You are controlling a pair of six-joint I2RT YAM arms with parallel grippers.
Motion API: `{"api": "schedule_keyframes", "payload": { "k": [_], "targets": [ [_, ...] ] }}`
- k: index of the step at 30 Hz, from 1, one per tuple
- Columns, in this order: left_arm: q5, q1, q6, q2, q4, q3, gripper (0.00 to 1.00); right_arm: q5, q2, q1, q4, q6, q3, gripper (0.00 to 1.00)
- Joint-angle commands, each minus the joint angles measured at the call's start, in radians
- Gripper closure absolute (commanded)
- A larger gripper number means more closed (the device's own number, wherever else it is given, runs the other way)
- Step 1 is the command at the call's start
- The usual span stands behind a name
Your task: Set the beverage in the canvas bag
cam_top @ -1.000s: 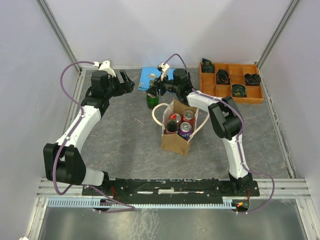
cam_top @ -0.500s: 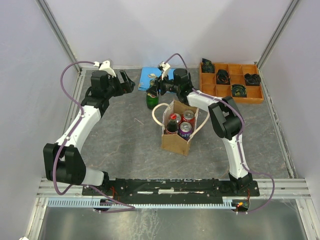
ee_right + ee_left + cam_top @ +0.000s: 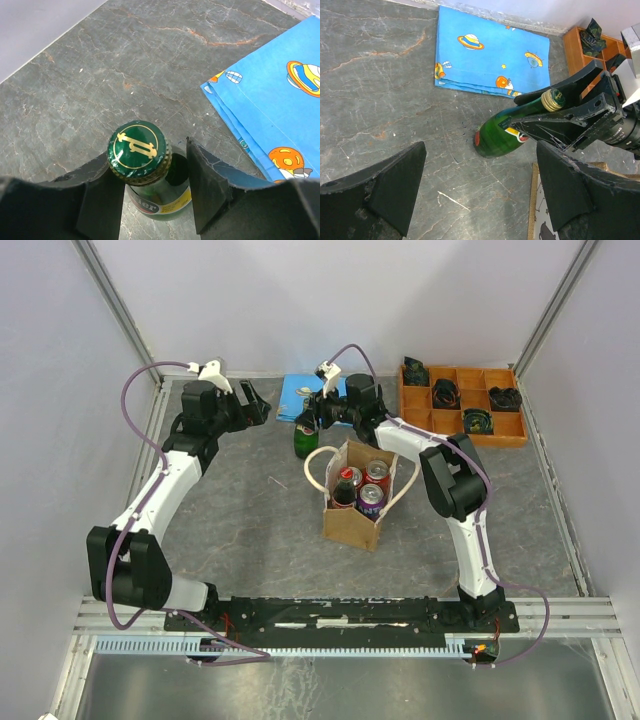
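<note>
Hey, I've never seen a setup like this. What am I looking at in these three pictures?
These are two robot arms bolted at a table's near edge. One picture looks down from above. The other two come from small cameras on each wrist. On the table are a canvas bag holding cans, a green bottle, a blue cloth and an orange tray. The left end effector is open and holds nothing. The right end effector has its fingers either side of the bottle's neck. It is gripping the bottle.
</note>
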Motion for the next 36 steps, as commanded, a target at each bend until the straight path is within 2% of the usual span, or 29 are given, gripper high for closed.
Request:
{"api": "schedule_keyframes", "payload": {
  "k": [1, 23, 29, 36],
  "targets": [
    [0.031, 0.003, -0.042, 0.002, 0.043, 0.028, 0.03, 0.015, -0.111, 0.0, 0.067, -0.007, 0.083, 1.0],
    [0.047, -0.004, -0.051, 0.009, 0.043, 0.03, 0.03, 0.033, -0.189, -0.008, 0.075, -0.009, 0.037, 1.0],
    [0.048, -0.005, -0.051, 0.01, 0.043, 0.028, 0.03, 0.032, -0.198, -0.009, 0.006, -0.05, 0.04, 1.0],
    [0.051, -0.005, -0.055, 0.004, 0.046, 0.021, 0.03, 0.039, -0.23, -0.009, 0.007, -0.059, -0.034, 1.0]
  ]
}}
